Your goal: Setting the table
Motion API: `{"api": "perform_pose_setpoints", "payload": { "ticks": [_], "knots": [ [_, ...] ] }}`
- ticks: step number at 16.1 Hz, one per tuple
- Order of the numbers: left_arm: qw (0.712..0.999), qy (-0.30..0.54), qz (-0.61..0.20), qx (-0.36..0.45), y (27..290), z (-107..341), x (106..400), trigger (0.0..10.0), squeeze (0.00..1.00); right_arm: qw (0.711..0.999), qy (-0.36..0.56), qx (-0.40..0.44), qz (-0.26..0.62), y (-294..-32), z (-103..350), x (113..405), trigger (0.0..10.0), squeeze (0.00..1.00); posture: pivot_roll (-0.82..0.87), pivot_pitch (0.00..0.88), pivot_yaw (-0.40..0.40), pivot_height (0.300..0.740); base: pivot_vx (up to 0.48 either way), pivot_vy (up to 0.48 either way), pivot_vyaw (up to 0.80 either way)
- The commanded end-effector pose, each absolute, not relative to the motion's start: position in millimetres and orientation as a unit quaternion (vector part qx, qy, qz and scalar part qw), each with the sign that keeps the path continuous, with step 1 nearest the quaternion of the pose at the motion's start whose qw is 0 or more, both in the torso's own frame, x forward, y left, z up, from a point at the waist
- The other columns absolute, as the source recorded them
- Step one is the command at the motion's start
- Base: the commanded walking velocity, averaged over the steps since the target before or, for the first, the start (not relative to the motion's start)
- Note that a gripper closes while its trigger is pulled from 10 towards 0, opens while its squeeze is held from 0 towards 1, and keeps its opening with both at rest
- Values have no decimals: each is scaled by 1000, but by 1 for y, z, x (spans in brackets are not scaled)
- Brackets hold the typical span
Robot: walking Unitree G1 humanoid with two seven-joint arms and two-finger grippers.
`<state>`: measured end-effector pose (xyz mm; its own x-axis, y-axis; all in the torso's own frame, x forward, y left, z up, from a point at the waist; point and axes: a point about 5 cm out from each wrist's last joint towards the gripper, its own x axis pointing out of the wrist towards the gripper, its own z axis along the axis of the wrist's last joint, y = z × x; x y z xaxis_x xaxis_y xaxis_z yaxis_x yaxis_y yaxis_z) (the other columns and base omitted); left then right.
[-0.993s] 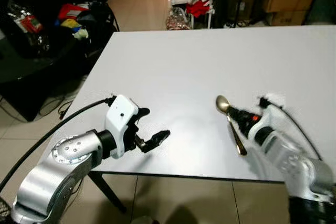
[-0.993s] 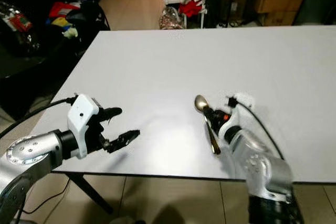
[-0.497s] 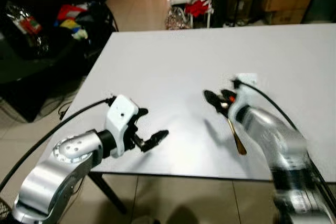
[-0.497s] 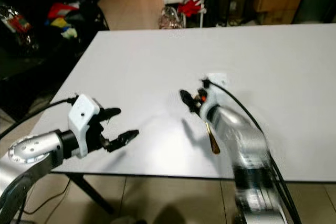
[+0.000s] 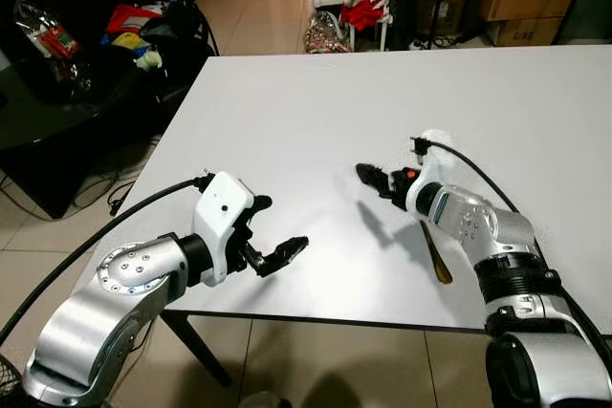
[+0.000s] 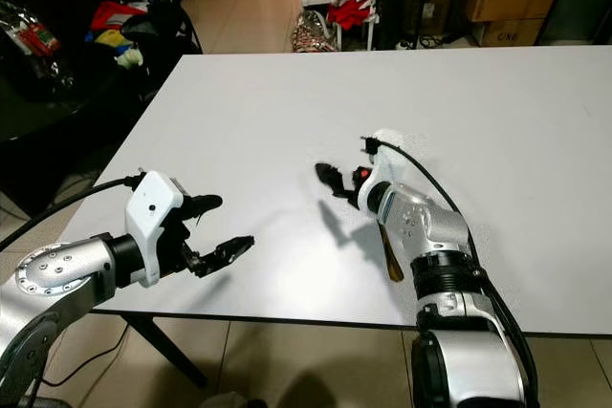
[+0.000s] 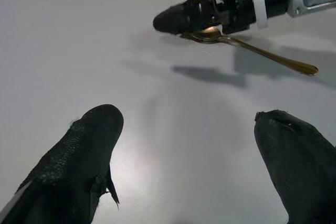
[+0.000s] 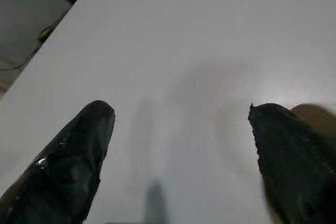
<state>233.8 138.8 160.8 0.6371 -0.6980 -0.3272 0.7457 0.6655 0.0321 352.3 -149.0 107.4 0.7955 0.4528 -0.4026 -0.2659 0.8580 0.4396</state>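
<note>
On white table (image 5: 316,102) | gold spoon (image 5: 437,257) lies flat, slim handle | my right gripper (image 5: 373,179) above its bowl, fingers wide | my left gripper (image 5: 273,236) wide, empty

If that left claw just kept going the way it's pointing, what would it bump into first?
Most likely the right gripper, which hangs over the bowl of the gold spoon lying on the white table. In the left wrist view both sit ahead of the open left gripper, though slightly off its centre line, so it might pass beside them.

Table (image 5: 316,112): plain pale grey-white. Spoon (image 5: 435,253): gold, shiny. My left gripper (image 5: 273,236) and right gripper (image 5: 371,179): black fingers, silver arms, white wrist housing; red dot at my right wrist.
</note>
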Motion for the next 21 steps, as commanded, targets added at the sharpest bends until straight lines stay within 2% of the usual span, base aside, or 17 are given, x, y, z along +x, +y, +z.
{"api": "perform_pose_setpoints", "payload": {
  "ticks": [1, 5, 13, 17, 21],
  "knots": [
    [902, 145, -398, 88, 139, 161, 236, 10000, 0, 928, 240, 185, 217, -144, 116, 356, 10000, 1000, 72, 0, 92, 740, 0, 0, 0],
    [901, 146, -399, 85, 138, 159, 235, 10000, 0, 916, 246, 178, 263, -135, 112, 350, 10000, 1000, 71, 0, 92, 740, 0, 0, 0],
    [896, 145, -411, 87, 135, 159, 234, 10000, 0, 920, 264, 178, 229, -142, 102, 349, 10000, 1000, 66, 0, 97, 740, 0, 0, 0],
    [888, 146, -429, 80, 133, 159, 230, 10000, 0, 927, 276, 176, 182, -155, 94, 346, 10000, 1000, 58, 0, 96, 740, 0, 0, 0],
    [876, 150, -454, 68, 131, 159, 227, 10000, 0, 927, 276, 180, 176, -160, 94, 345, 10000, 1000, 51, 0, 98, 740, 0, 0, 0]
  ]
}}
